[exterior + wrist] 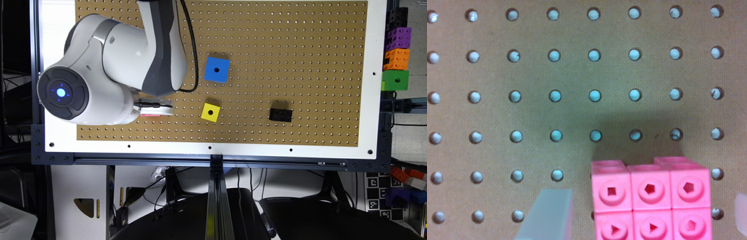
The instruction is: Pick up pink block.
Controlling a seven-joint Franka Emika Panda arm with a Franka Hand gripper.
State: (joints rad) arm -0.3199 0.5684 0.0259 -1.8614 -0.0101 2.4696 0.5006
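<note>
I see the pink block [650, 200], bright joined cubes with round sockets, flat on the brown pegboard [527, 75]; the gripper [642, 220] sits directly above it, fingers [547, 215] spread either side, not touching; the yellow cube [210, 112] lies nearby.

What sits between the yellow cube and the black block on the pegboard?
Nothing. In the exterior view, the stretch from the yellow cube to the black block is bare pegboard. The blue cube lies off that line.
</note>
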